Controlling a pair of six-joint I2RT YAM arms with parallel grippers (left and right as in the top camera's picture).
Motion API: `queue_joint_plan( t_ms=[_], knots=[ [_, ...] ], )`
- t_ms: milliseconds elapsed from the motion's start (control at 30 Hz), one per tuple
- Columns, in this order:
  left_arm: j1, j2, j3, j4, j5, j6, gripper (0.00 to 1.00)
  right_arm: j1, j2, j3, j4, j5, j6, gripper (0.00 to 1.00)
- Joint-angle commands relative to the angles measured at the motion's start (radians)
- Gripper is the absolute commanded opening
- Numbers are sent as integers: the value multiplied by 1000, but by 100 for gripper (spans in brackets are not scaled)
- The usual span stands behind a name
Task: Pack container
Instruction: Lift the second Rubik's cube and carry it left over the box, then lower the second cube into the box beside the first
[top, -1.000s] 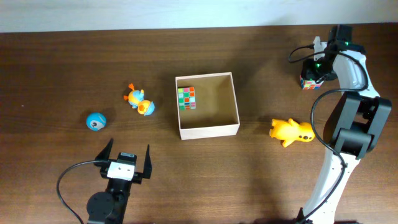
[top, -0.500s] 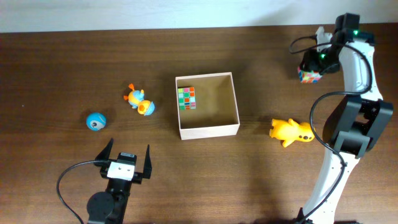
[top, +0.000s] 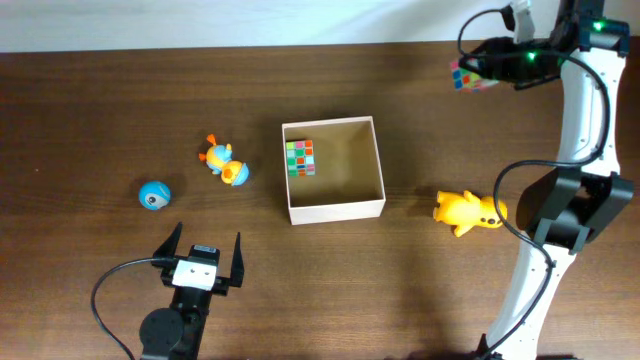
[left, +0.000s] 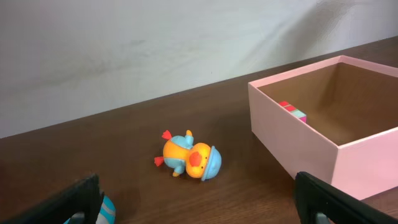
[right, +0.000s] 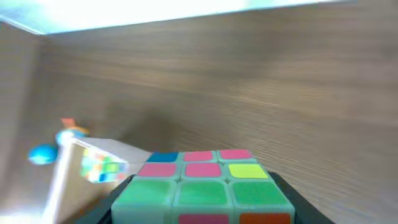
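- The dark wooden surface (top: 90, 100) carries the same layout as a second ago, apart from the right arm's load.
- The container (top: 337, 210) sits mid-surface, unmoved. It is a square open-topped box with thin cream walls and a tan inside. Its mouth faces straight up. Being square it has no long axis, and its sides run slightly askew to the surface's edges.
- The right pincer (top: 482, 72) was low, right of the container and towards the back. It has since risen and swung closer to the container, clamped on a multicoloured cube (top: 468, 77).
- The left pincer (top: 205, 258) waits in front of the container and to its left, fingers spread wide apart and holding nothing.
- A yellow duck toy (top: 468, 212) lies right of the container.
- A second cube (top: 300, 157) rests inside the container, against its left wall.
- An orange-and-blue duck toy (top: 224, 163) lies left of the container.
- A blue ball (top: 154, 195) sits farther left of the container.
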Motion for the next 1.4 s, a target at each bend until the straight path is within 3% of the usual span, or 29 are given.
queue_joint_plan(
  t_ms=[0,500,867,1067,1367],
  knots=[
    [6,-5,-2,-8,0,16,99,82,-14,26,-26,-170,2,49],
    [6,-5,-2,-8,0,16,99,448,-20,26,-64,-134,-2,48],
    [6,-5,-2,-8,0,16,99,656,-19,26,-126,353,4,48],
    [6,-5,-2,-8,0,16,99,723,-18,25,-167,624,95,48],
    [6,-5,-2,-8,0,16,99,732,-16,19,-192,781,243,47]
  ],
)
